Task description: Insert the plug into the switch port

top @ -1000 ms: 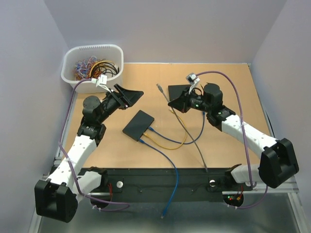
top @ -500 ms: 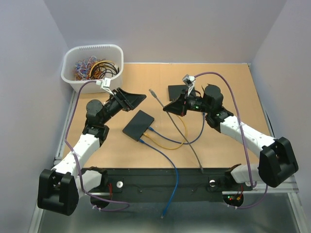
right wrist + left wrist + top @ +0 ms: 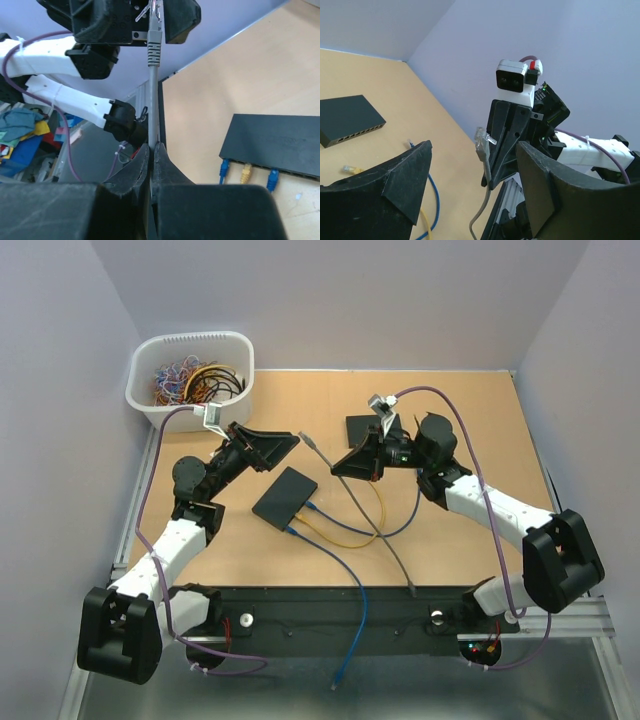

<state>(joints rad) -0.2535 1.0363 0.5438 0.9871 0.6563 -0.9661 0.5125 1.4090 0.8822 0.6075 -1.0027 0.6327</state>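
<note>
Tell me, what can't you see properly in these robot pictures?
Top view: the switch has its ports on the side, too small to count.
Top view: the second black box sits partly behind the right gripper.
Right wrist view: the switch is cut off by the right edge.
Top view: the wires in the basket are too tangled to tell apart.

- The cable point(image 3: 153, 100) is showing grey, its plug point(image 3: 155, 12) clear.
- The switch point(image 3: 285, 497) is looking black.
- The table point(image 3: 470, 420) is showing tan.
- The basket point(image 3: 190, 339) is appearing white.
</note>
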